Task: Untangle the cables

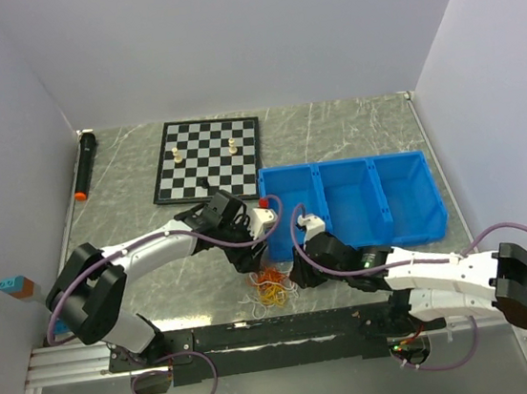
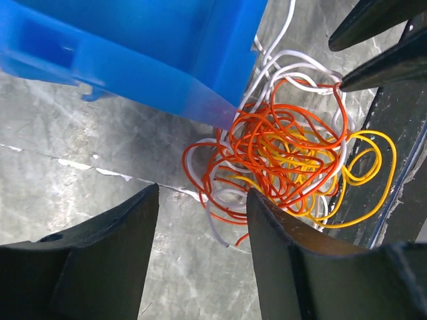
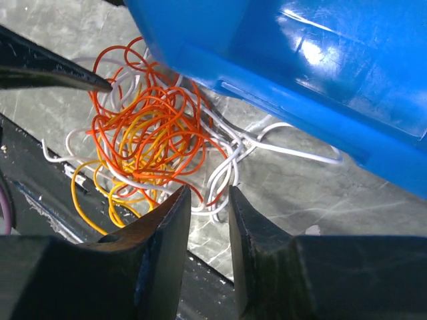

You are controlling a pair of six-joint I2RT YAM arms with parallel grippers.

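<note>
Left gripper (image 2: 203,200) fairly wide, right gripper (image 3: 208,193) narrow, both empty; floppy, featherlight cables (image 2: 287,160) mid-frame probably pinch best at the loose yellow loop (image 2: 393,163) at the front.

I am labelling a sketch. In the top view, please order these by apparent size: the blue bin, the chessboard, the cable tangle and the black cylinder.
1. blue bin
2. chessboard
3. cable tangle and black cylinder: no clear rank; the cylinder looks longer, the tangle wider.
</note>
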